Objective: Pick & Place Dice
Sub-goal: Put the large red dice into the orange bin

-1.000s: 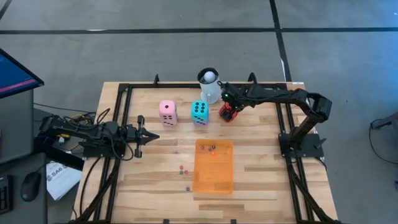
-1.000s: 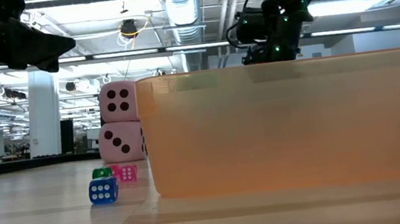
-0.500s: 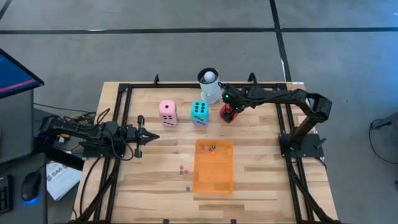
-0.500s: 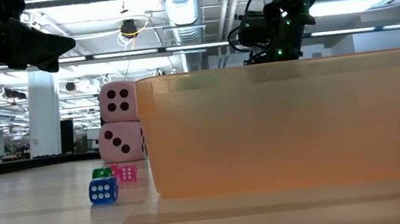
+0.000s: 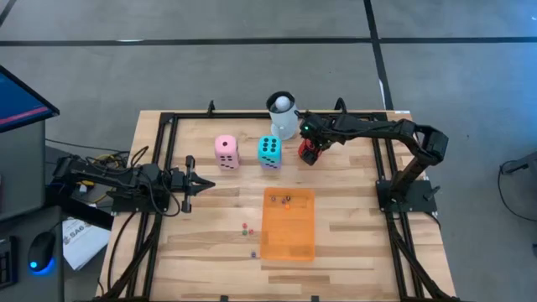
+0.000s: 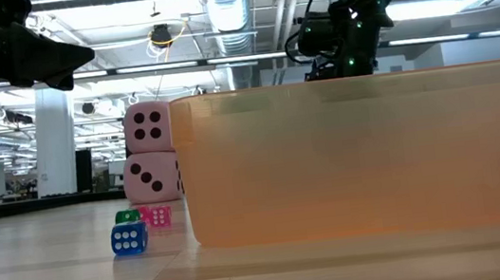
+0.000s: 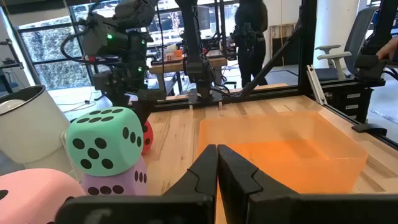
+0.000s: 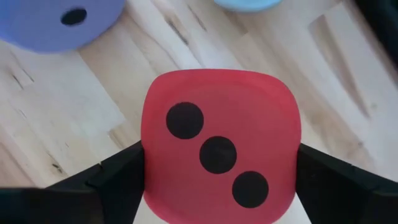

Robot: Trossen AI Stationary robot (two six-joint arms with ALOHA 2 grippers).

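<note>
Inside the orange tray (image 5: 288,243) lie a few tiny dice (image 5: 284,200). Beside the mug (image 5: 284,122) holding a ball (image 5: 283,104), the right gripper (image 5: 310,152) brackets the red die (image 8: 219,153), fingers touching its sides; the left gripper (image 5: 191,179) is closed, empty.

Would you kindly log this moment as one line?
right tool: astride red die, fingers flanking it, on table | left tool: shut, waiting at left side | teal die: atop purple die

Five large dice: two pink (image 5: 226,152), one teal (image 5: 269,151), one red (image 5: 309,152), one purple (image 7: 115,183).

Open-plan lab; ceiling ducts (image 6: 220,10), office chair (image 7: 333,53)
</note>
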